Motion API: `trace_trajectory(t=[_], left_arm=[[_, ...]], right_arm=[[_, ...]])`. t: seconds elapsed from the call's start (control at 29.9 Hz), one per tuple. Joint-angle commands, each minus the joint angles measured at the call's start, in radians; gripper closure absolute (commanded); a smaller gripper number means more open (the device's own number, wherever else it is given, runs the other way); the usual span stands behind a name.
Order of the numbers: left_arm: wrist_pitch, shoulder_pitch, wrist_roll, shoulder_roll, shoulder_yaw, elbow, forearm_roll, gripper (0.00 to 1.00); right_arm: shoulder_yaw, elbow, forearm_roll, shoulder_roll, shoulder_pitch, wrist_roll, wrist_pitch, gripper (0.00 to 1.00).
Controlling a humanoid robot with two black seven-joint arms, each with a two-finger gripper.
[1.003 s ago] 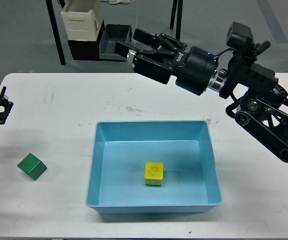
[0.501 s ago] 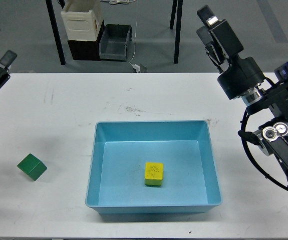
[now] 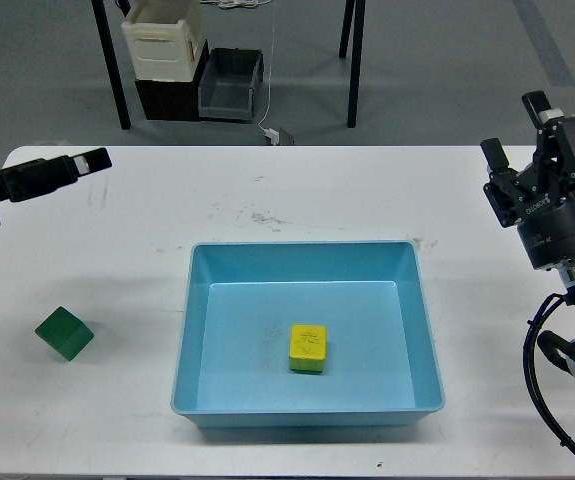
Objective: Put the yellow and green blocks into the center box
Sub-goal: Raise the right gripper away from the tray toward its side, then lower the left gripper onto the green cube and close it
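The yellow block [image 3: 307, 348] lies on the floor of the light blue box [image 3: 302, 258] at the table's middle. The green block [image 3: 64, 333] lies tilted on the white table, left of the box and well apart from it. My left gripper [image 3: 93, 159] reaches in from the left edge, above the table's far left and beyond the green block. It is seen side-on, so its fingers cannot be told apart. My right gripper [image 3: 515, 127] is raised at the right edge, fingers spread and empty, far from both blocks.
Beyond the table's far edge, on the floor, stand a white crate [image 3: 164, 42] on a dark box, a grey bin [image 3: 231, 88] and black stand legs [image 3: 113, 70]. A cable hangs by my right arm [image 3: 542, 370].
My right arm has swung from above the box's far side back to the right edge. My left arm has moved in over the table's far left. Both blocks stayed put.
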Motion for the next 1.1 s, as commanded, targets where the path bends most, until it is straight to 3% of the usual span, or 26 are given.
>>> trace_trajectory(t=[0.0,0.1,0.33,1.07], left_arm=[[0.0,-0.019,0.0,0.143,0.11,-0.06,0.167,0.0],[0.0,-0.034,0.0,0.232,0.22,-0.096,0.198,0.0],[0.0,-0.046,0.0,0.236,0.373,-0.085,0.461,0.0],[0.0,-0.097,0.0,0.042,0.454,0.105,0.469,0.0]], right_arm=[[0.036,0.009,0.004,-0.001,-0.06,0.006,0.003,0.02],[0.047,0.012,0.004,-0.001,-0.103,0.007,0.003,0.02],[0.053,0.02,0.004,-0.001,-0.143,0.009,0.005,0.02],[0.055,0.02,0.003,-0.001,-0.149,0.021,0.003,0.02]])
